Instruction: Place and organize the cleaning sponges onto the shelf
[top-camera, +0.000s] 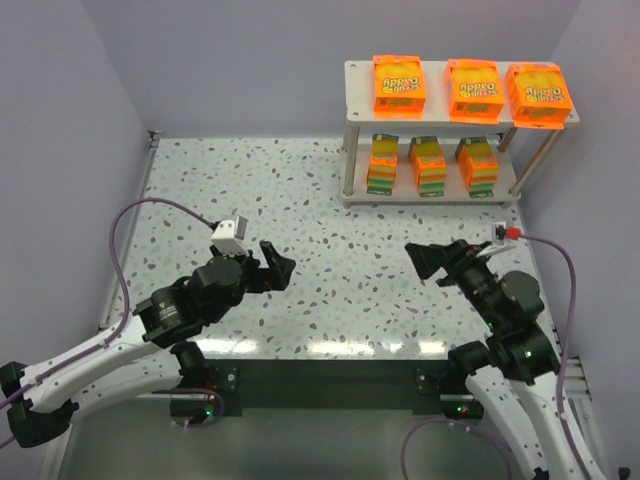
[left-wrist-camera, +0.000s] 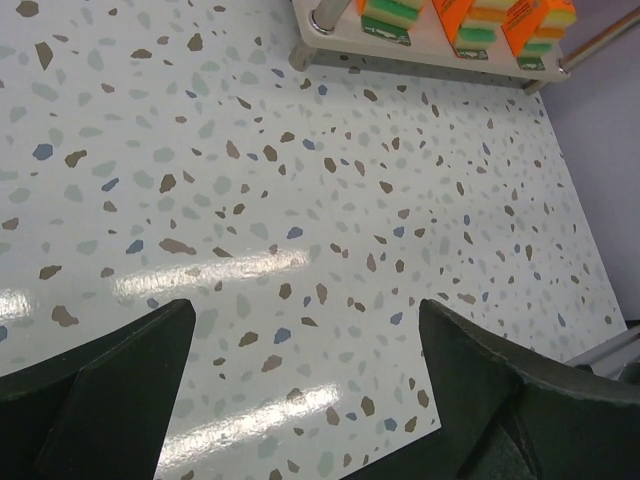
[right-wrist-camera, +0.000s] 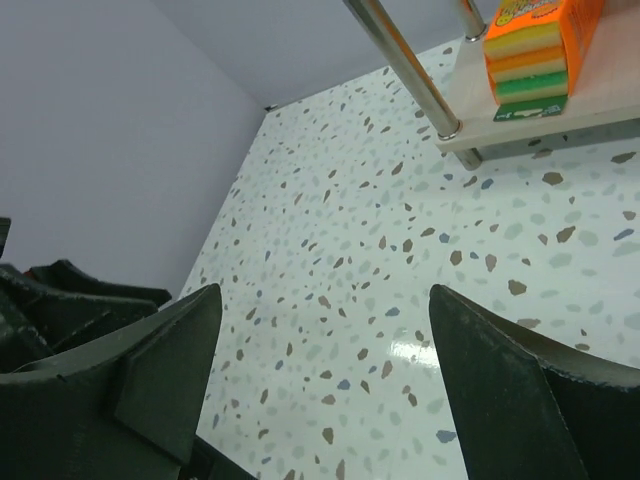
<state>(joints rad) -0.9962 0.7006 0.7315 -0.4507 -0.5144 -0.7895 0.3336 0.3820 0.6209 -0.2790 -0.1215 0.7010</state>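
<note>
Top external view has all six sponges (top-camera: 399, 84) on the shelf (top-camera: 437, 108): three lie flat along the top board and three lie flat along the lower one, evenly spaced. The left tool (top-camera: 277, 262) and right tool (top-camera: 428, 262) both hang wide and empty over the desk (top-camera: 330, 310), well short of the shelf. The left one is off toward the shelf's left and the right one is straight in front of it.

I judge the placing done, so the step in hand is a check and a retreat. To do it well, draw both tools back slowly, clear of the shelf legs. The only pack worth a touch is the top one at the shelf's right end, which lies slightly turned and close to the board's edge. A light push toward the shelf's middle from the right tool would do.

The desk is glossy pale terrazzo with lamp glare, likely slippery. Plain lilac walls (top-camera: 60, 150) close in left of, behind and right of the shelf, leaving little room at its right side.
</note>
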